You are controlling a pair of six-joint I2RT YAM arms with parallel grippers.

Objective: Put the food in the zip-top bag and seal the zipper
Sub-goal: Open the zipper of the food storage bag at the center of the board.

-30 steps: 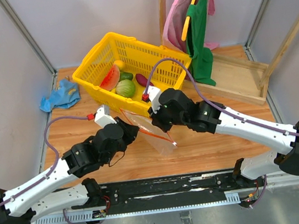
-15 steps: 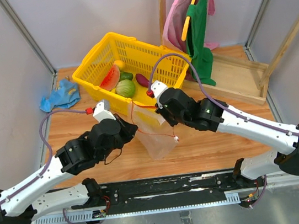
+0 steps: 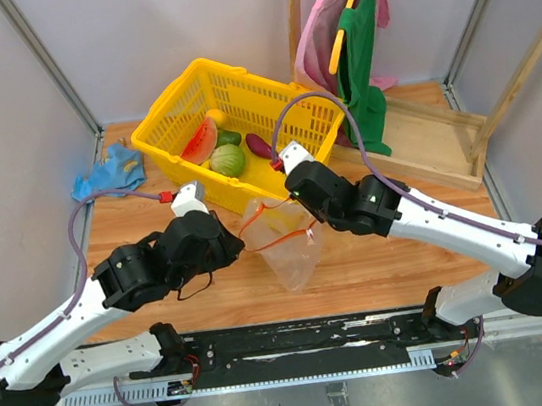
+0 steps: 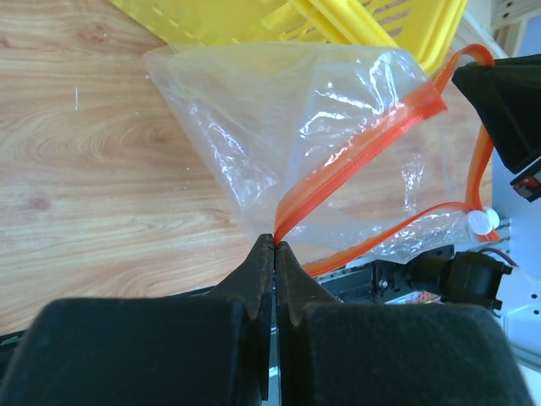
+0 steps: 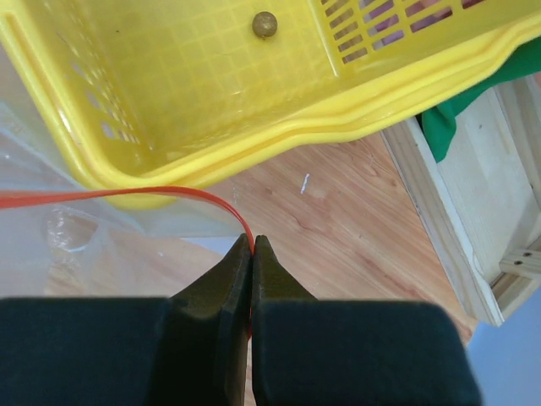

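- The left gripper [image 4: 275, 245] is pinching one end of the thin red-orange zipper strip [image 4: 355, 152] of the clear crinkly plastic zip-top bag [image 4: 245, 127]. Its jaws are pressed together on the strip, just in front of the yellow plastic basket [image 3: 170, 116].
- The right gripper [image 5: 252, 245] is clamping the other end of the zipper strip. Its fingers are closed with only the strip between them, right beside the basket's near rim.
- The zip-top bag is stretching between the two grippers, just in front of the basket's near wall.
- The bag's mouth is gaping. One half of the zipper strip is running fairly straight from claw to claw, and the other half is sagging away from it in a loop.
- A small white slider [image 4: 483, 222] is sitting on the looping half, at the right gripper's end.
- The bag's body is trailing away from the basket over the wooden table [image 3: 381, 263]; I cannot tell whether its bottom is touching the wood.
- Inside the basket, toward its left end, these are lying close together:
  - the red watermelon wedge [image 3: 200, 140]
  - the round striped green melon [image 3: 228, 160]
  - the purple eggplant-like piece [image 3: 260, 145]
  - the yellow-orange round fruit [image 3: 215, 117]
  - the small green piece [image 3: 229, 137]
- A crumpled blue cloth [image 3: 110, 172] is lying just left of the basket.
- A green garment [image 3: 360, 59] and a pink garment [image 3: 314, 40] are hanging on a wooden rack just right of the basket.
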